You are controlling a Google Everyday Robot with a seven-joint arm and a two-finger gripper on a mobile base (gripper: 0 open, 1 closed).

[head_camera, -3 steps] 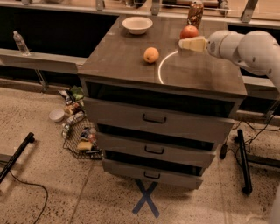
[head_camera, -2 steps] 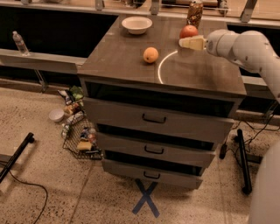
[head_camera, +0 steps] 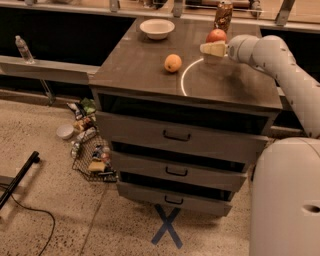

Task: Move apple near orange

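One apple (head_camera: 216, 35), one orange (head_camera: 173, 63) and one bowl (head_camera: 157, 28) on the worktop (head_camera: 145, 75). The orange sits front-right of the bowl, the apple well right of the bowl near the back edge. The gripper (head_camera: 212, 49) is right at the apple's near side, open and not gripping it; bare worktop lies open in front of the bowl.

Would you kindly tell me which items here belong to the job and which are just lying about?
Job: apple, orange, gripper just in front of the apple.
Lying about: white bowl, brown can, water bottle, floor basket.
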